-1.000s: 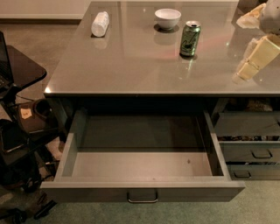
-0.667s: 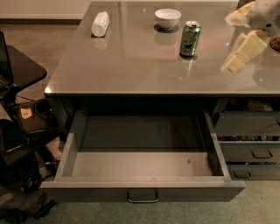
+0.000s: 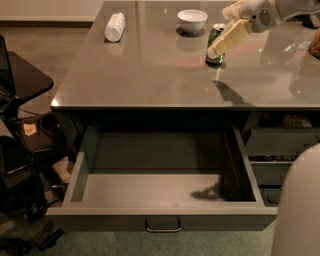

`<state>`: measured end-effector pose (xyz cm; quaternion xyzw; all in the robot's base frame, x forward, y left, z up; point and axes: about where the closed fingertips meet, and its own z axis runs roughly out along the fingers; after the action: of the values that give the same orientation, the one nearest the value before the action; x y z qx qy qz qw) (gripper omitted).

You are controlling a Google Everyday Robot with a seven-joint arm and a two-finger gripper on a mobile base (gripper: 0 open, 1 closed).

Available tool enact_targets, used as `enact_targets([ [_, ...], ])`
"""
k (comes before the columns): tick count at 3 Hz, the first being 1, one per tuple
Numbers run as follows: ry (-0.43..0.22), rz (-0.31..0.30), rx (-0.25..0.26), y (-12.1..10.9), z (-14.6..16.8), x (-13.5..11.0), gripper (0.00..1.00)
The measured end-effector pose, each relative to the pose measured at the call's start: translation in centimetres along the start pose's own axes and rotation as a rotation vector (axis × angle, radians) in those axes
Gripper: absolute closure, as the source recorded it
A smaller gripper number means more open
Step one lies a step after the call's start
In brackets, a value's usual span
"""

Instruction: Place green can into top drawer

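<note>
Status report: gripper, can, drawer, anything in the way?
Gripper at the can, partly covering it. Can upright on the counter, not yet in the drawer. Drawer open. Bowl close behind the can.

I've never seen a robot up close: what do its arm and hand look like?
The gripper, top right above the table near the green can, has flat, blocky cream fingers. Behind it sits a smooth white rounded casing with a small round dark grille.

The smooth grey bench top is glossy and mirrors the shiny white bowl. The cream, matt plastic pincer hangs against the dark-green aluminium can. The wide grey top drawer looks matt, and its small metal bar handle gleams.
</note>
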<state>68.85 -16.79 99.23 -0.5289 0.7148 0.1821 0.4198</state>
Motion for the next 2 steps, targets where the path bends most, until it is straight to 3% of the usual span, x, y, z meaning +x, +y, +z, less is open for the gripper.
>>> enact_targets([
  [2,-0.006,0.003,0.019,-1.7,0.8,1.2,0.0],
])
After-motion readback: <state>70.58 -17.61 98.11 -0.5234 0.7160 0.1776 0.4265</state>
